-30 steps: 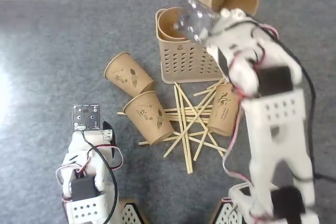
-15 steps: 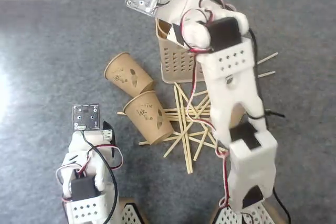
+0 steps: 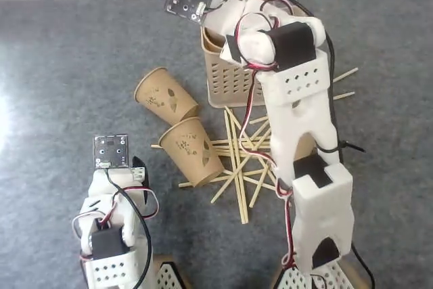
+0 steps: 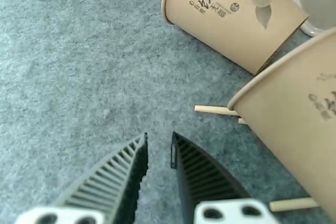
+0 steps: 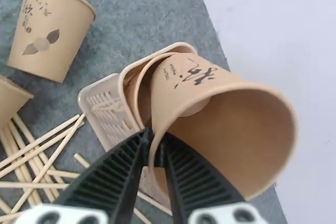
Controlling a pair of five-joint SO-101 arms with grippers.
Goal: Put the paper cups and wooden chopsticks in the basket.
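My right gripper (image 5: 155,132) is shut on the rim of a paper cup (image 5: 220,119), held tilted over the tan basket (image 5: 102,108). The cup's base points into another cup (image 5: 137,85) that sits in the basket (image 3: 230,79). Two more cups (image 3: 164,96) (image 3: 191,150) lie on their sides on the grey mat, left of the basket. Wooden chopsticks (image 3: 240,160) are scattered in a pile in front of it. My left gripper (image 4: 158,140) rests low at the front left, fingers slightly apart with nothing between them, a short way from the nearer cup (image 4: 294,124).
Two stray chopsticks (image 3: 345,76) lie right of the basket, beside the right arm (image 3: 298,99), which stretches across the pile. A pale wall (image 5: 273,19) borders the mat behind the basket. Open grey mat (image 3: 61,65) extends on the left.
The right arm swung the held cup from the basket's back right corner to above the basket, then barely shifted in the last half second. The left arm has not moved.
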